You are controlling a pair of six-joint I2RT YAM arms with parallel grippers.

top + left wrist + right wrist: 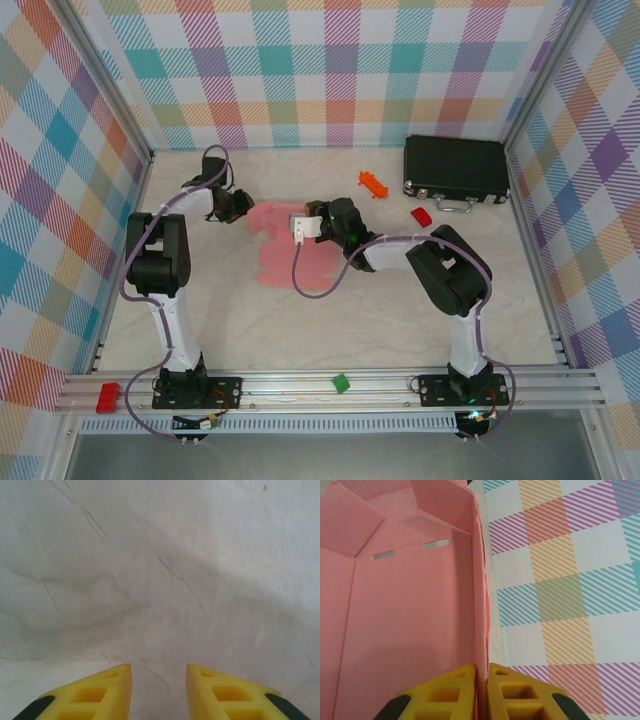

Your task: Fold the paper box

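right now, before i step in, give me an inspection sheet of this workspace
surface: table under a white creased cover, lying flat
job's things: pink paper box mid-table, partly folded, one wall raised
clutter: black case at the far right; orange piece and red piece near it; green block and red block on the near rail
hands: left hand open, nothing between its fingers, just left of the box; right hand shut on a box wall
cables: purple cable hangs in a loop off the right arm, over the box's near edge
surroundings: checked walls on three sides
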